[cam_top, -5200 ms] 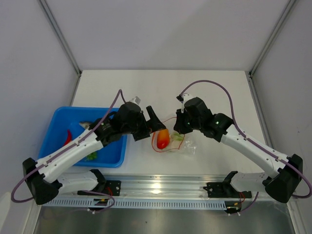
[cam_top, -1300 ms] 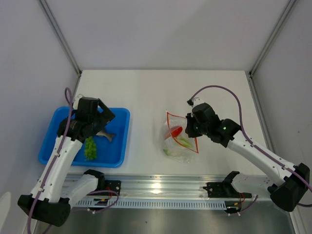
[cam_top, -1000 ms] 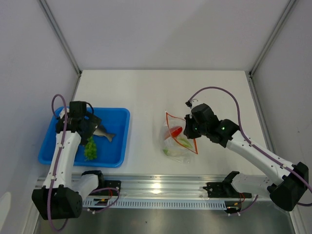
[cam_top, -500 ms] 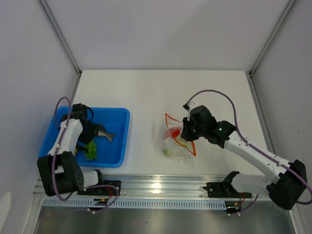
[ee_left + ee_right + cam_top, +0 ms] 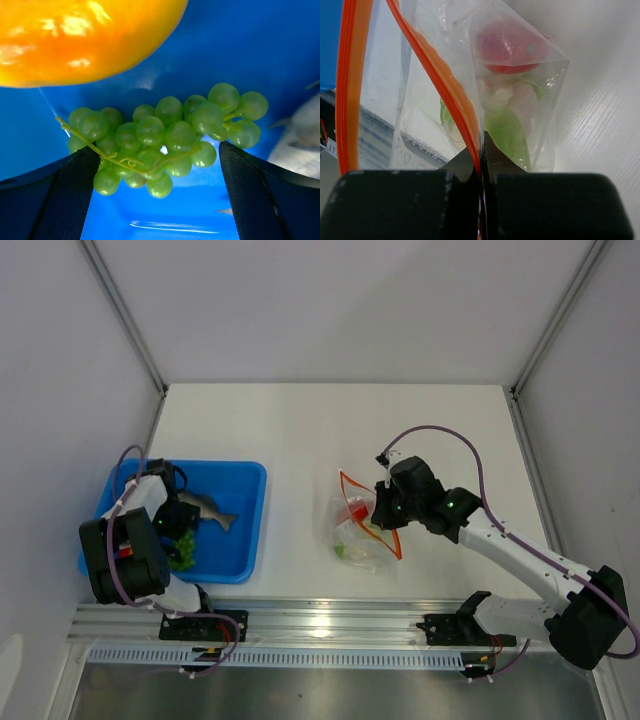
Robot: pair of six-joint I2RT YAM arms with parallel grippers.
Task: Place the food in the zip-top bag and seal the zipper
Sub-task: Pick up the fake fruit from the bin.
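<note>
Left gripper (image 5: 160,172) spread wide, straddling grapes (image 5: 167,132) in tray (image 5: 245,540) (fish (image 5: 205,508) just beside). Right gripper (image 5: 481,152) pinching bag (image 5: 520,115) at zipper (image 5: 437,75), mid-table (image 5: 300,430); red fruit (image 5: 507,47), greens (image 5: 507,137) inside.

White arms (image 5: 520,558) with black joints (image 5: 590,615), purple cables (image 5: 437,428).

Robotics laboratory test cell: a white table (image 5: 300,430) enclosed by plain grey panels (image 5: 330,300) on aluminium struts (image 5: 123,315), with the left arm (image 5: 125,555) and right arm (image 5: 510,552) bolted to an extruded rail (image 5: 330,623) along its near edge.
</note>
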